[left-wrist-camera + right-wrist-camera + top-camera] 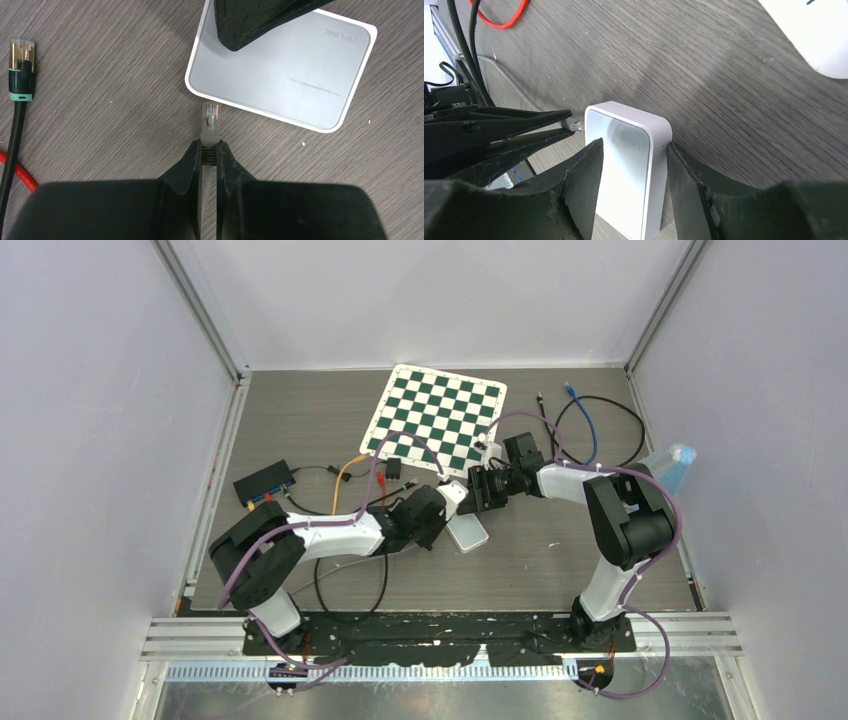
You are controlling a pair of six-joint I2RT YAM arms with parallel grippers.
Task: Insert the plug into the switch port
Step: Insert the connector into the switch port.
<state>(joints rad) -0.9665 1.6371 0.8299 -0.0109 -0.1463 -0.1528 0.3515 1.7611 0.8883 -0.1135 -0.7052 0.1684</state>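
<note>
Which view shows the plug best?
The left wrist view: the plug shows clearly, pinched by the left gripper, near the switch. The right wrist view shows only its tip; from the top it is too small.

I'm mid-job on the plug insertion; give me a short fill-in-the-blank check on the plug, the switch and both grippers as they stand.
The left gripper pinches the clear plastic plug, whose tip is ____ yet inside the white rounded plastic switch box. The right gripper stands part open around that box, which lies ____ its two fingers. Lettering on the box's top reads ____.
Missing words: not; between; TP-LINK
</note>
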